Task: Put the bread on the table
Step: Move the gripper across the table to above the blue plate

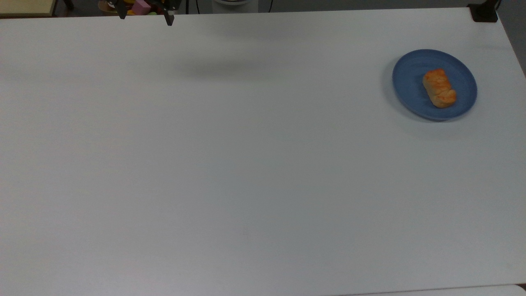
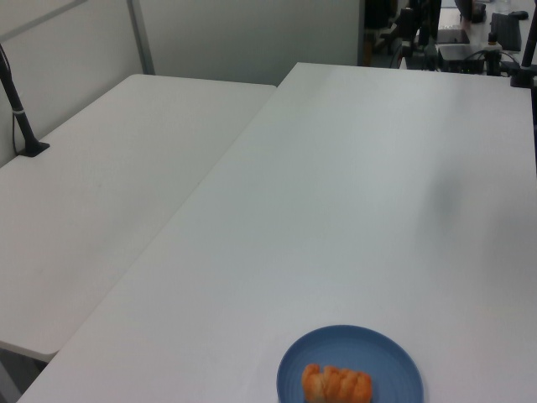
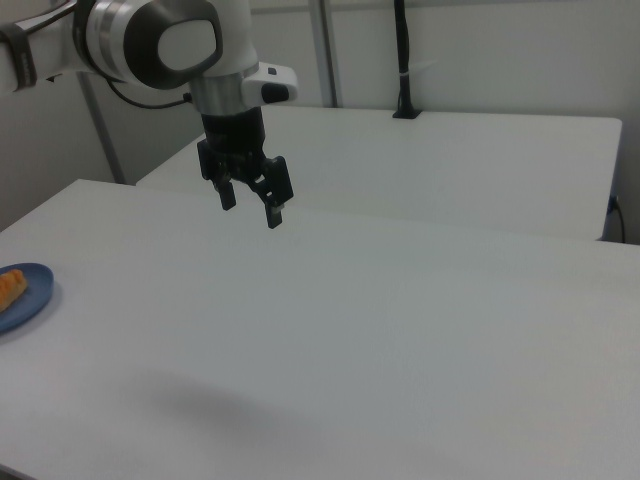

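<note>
Golden-orange bread [image 1: 439,88] lies on the blue plate [image 1: 411,78], well apart from the gripper [image 3: 251,204]. Its fingers are spread, holding nothing, above the table [image 1: 246,164].

I can read no text, label, brand, number or sign anywhere in these views. The table [image 1: 246,164] is plain white with no markings, the plate [image 1: 411,78] is bare blue, and the bread [image 1: 439,88] carries no wrapper or tag. The arm's white casing [image 3: 160,40] in the right view has no lettering I can make out, nor does the gripper [image 3: 252,205].
</note>
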Controlling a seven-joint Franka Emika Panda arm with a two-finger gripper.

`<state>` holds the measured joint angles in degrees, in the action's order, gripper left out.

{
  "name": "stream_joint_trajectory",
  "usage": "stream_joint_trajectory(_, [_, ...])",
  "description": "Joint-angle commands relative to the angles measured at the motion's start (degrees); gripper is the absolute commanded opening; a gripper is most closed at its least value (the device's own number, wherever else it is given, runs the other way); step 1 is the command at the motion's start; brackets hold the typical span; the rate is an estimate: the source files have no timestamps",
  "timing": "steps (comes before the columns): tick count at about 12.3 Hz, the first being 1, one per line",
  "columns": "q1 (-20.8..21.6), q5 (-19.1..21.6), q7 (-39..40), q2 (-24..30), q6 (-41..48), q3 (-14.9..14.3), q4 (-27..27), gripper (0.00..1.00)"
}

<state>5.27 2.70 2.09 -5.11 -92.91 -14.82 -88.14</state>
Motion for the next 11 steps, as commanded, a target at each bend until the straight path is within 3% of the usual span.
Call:
stream_joint_trajectory(1, [0.6, -0.3, 0.3, 1.5, 1.0, -0.9, -1.1, 1.00])
stream_joint_trajectory(8, [2.0, 0.6, -0.9, 1.0, 1.3, -0.1, -1.1, 1.00])
stream_joint_trajectory(11, [9.6, 0.8, -10.9, 0.1, 0.5, 0.1, 0.7, 1.00])
